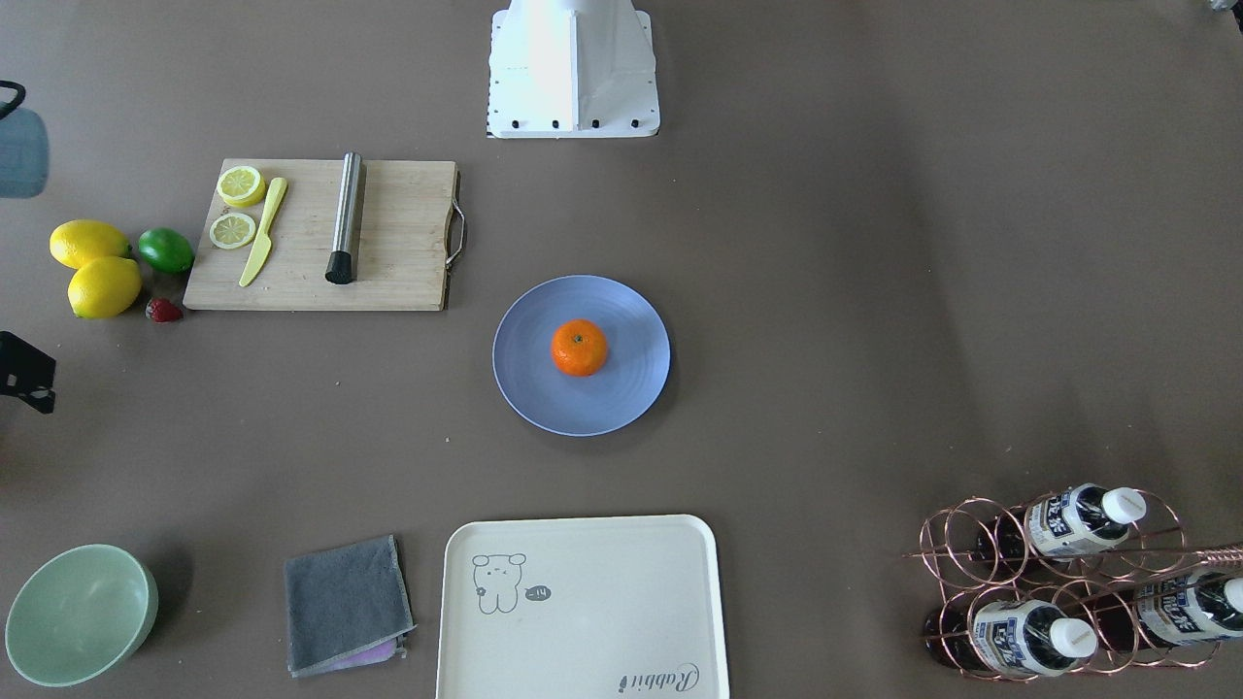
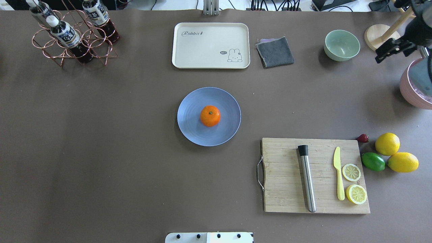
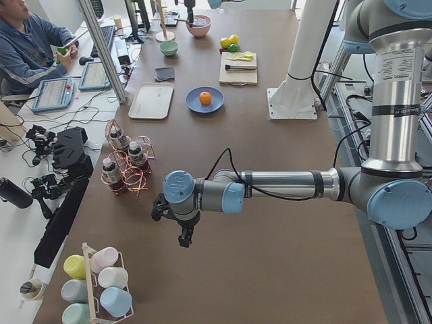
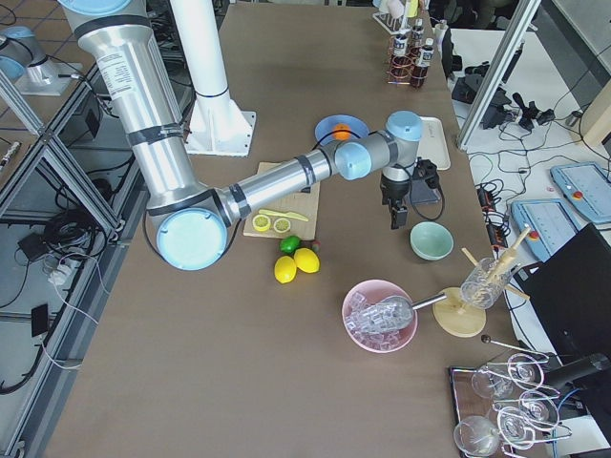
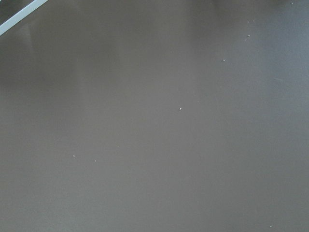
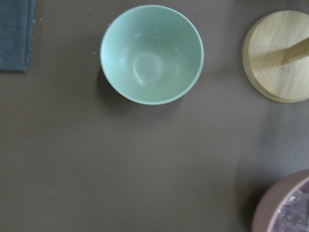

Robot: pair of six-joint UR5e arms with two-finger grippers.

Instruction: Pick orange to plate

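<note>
Right gripper (image 2: 383, 54) hovers at two o'clock from the round blue-grey plate (image 2: 189, 101), grip unreadable, likewise the left gripper (image 3: 183, 237); small round bright-orange mandarin (image 2: 210, 115) rests at the plate's centre.

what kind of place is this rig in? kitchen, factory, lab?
Most likely a robotics lab staged as a kitchen counter: an operator sits beside the table with teach pendants, and food props like the cutting board lie on it.
</note>
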